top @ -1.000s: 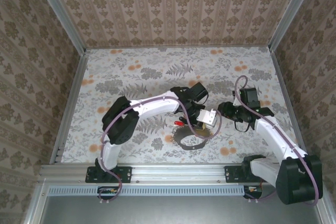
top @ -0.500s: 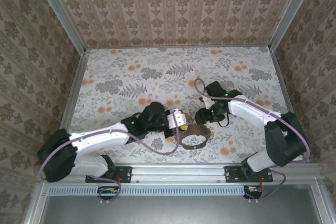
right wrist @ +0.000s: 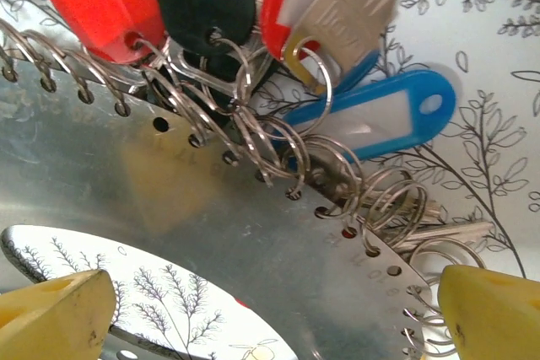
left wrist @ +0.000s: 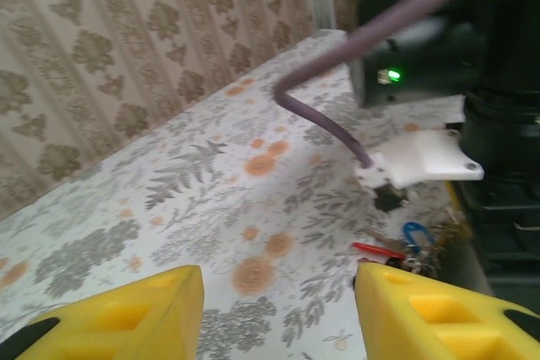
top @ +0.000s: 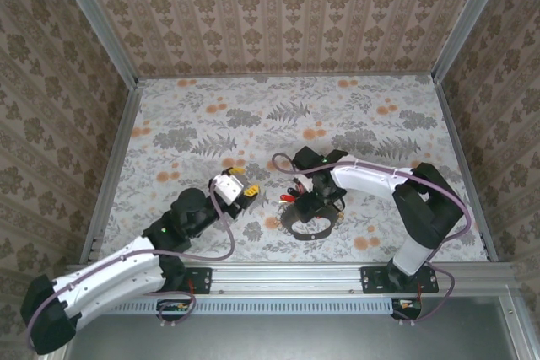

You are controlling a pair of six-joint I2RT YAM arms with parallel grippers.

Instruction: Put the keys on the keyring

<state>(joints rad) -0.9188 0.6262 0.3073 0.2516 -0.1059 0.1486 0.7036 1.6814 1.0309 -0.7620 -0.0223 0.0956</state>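
While the left arm is being stretched high from the lower left corner of the overhead view toward the middle of the floral-patterned bench (top: 186, 115), the left claw (top: 234, 190) is being held with its yellow pads (left wrist: 126, 314) moderately apart, and nothing is being gripped between them. The right arm is being bent into a tight hook from the lower right, so that the right claw (top: 314, 206) is being pointed down over the keyring (right wrist: 169, 200), just below the centre of that view. In the right wrist view the keyring is being shown as a broad, shiny metal band with small holes along its edge. Thin wire split rings (right wrist: 278, 145) are being carried in those holes, and the keys (right wrist: 371, 120) are being hung from them, with glossy plastic tags in red, black and blue beside a plain metal blade. The right claw is being held wide, one pad at each lower corner of the frame, with the band lying between; whether it is being touched cannot be told.
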